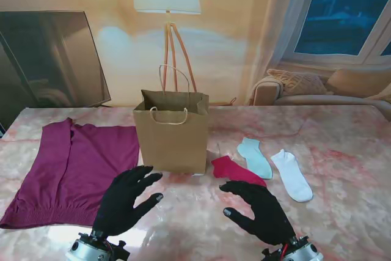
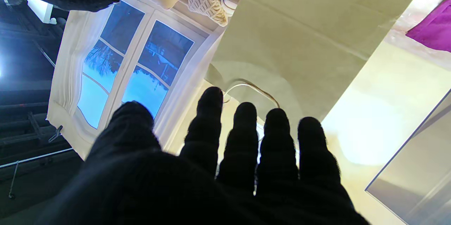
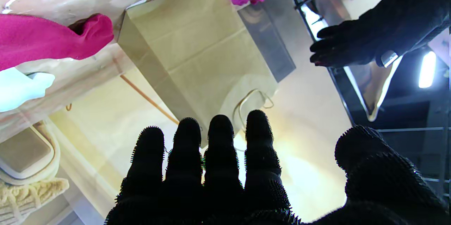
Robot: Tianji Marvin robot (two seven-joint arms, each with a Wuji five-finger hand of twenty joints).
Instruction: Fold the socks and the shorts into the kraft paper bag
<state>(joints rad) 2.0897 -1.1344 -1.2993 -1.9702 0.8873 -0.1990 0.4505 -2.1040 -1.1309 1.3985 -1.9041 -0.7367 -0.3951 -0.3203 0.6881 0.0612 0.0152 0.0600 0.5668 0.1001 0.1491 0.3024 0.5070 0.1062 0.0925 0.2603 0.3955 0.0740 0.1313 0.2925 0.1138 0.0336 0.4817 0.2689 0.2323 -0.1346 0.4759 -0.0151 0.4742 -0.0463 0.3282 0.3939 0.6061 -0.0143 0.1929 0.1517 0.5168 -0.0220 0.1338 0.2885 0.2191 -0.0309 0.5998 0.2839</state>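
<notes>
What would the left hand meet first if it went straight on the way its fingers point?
Probably the kraft paper bag: the left hand is open, its fingers aimed at the bag's upright front face, with nothing visible between. How high the hand is above the table is unclear.

The table (image 1: 342, 145) is shiny pink stone and looks smooth. The kraft paper bag (image 1: 172, 142) is dull brown paper. The shorts (image 1: 67, 169) are soft purple cloth. Each robot hand (image 1: 125, 203) wears a fuzzy black cloth glove.
</notes>
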